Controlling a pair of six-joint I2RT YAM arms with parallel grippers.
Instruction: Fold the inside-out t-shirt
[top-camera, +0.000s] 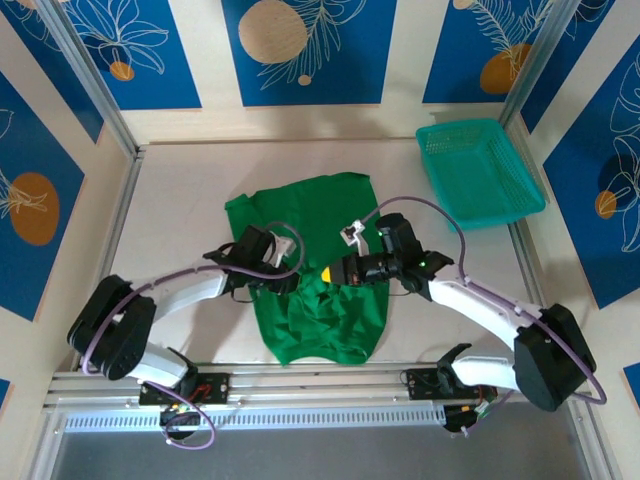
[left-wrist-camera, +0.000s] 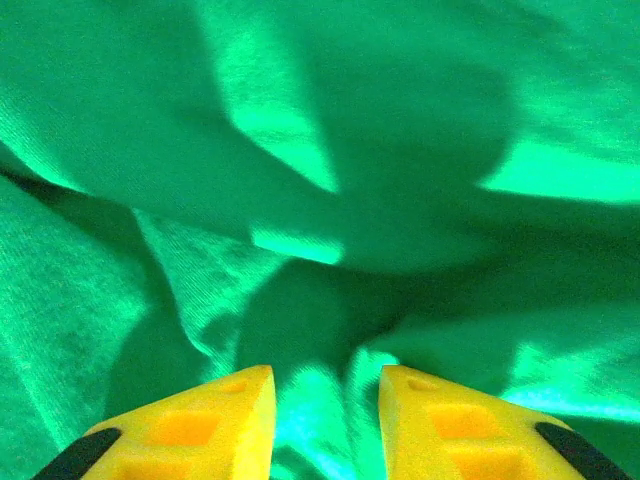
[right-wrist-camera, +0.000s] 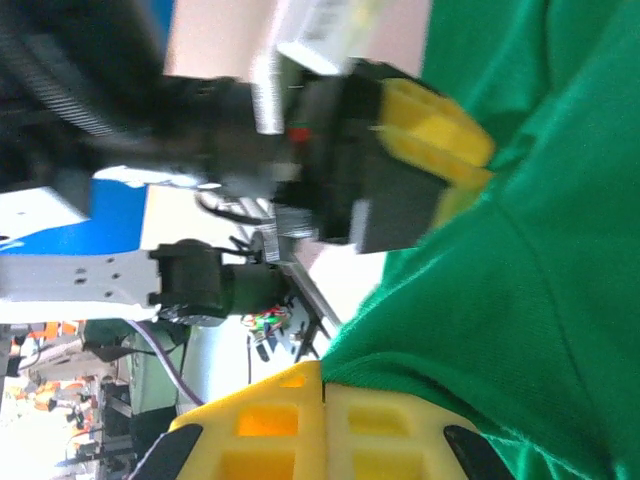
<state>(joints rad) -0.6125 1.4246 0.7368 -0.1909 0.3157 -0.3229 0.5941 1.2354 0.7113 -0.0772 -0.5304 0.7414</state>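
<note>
Pinching the wrinkly bright green cloth t-shirt with closed right gripper, gaping left gripper alongside, barely starting the fold.

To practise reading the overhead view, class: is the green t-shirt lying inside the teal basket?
No, the green t-shirt lies spread on the table, apart from the teal basket at the far right.

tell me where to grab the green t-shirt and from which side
Grip the t-shirt at a far corner, coming from above with jaws straddling the edge. There the cloth lies flat on the table, so one edge is easy to single out; the near half is bunched, where a pinch would probably catch several layers.
</note>
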